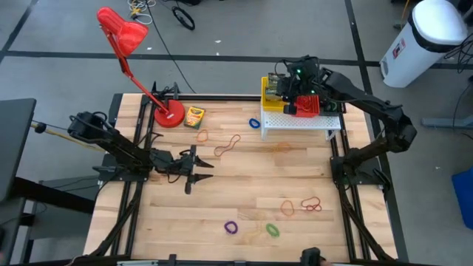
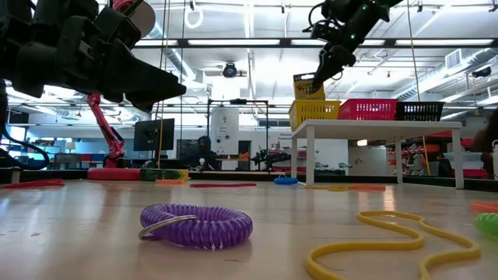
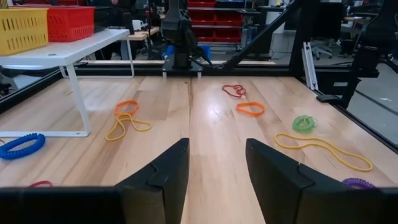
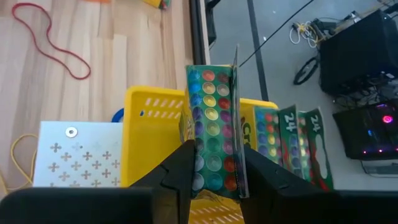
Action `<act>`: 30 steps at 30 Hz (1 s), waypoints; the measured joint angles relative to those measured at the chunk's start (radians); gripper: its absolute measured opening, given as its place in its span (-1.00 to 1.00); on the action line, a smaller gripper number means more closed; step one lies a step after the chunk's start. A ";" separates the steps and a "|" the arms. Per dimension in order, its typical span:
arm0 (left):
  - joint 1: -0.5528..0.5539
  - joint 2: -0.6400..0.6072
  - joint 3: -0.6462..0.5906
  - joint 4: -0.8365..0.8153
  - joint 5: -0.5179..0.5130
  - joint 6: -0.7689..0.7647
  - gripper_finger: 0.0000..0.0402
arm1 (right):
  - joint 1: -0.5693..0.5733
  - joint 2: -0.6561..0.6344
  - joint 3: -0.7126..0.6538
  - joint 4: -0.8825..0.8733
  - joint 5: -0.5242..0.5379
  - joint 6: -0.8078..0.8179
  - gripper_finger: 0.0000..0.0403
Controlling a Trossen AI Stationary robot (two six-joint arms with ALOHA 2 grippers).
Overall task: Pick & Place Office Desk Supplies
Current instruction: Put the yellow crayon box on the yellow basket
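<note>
Crayon box (image 4: pixel 214 134) clamped in right end effector (image 4: pixel 214 177) above yellow basket (image 4: pixel 149 134); left end effector (image 3: pixel 216 180) released.

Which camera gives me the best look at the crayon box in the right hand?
Right wrist view: the crayon box stands large in mid-frame, clamped in the right hand over the yellow basket. High view shows it only as a speck; low view shows it from afar; left wrist view misses it.
</note>
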State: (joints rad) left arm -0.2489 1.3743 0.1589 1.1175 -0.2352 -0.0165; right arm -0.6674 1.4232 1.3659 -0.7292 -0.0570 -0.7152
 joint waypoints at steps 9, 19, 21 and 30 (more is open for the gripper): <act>0.000 0.000 0.000 0.000 0.000 -0.011 -0.18 | 0.000 0.000 0.000 -0.013 0.035 0.018 -0.48; 0.000 0.000 0.000 0.000 0.019 -0.021 -0.18 | 0.003 0.000 0.000 -0.031 0.081 0.035 -0.48; 0.000 0.000 0.000 0.000 0.019 -0.021 -0.18 | 0.003 0.000 0.000 -0.031 0.082 0.046 -0.48; 0.000 0.000 0.001 0.000 0.020 -0.021 -0.18 | 0.003 0.000 0.000 0.010 0.047 0.097 -0.48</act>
State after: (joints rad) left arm -0.2489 1.3746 0.1596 1.1172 -0.2150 -0.0372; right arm -0.6643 1.4231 1.3659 -0.7191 -0.0097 -0.6177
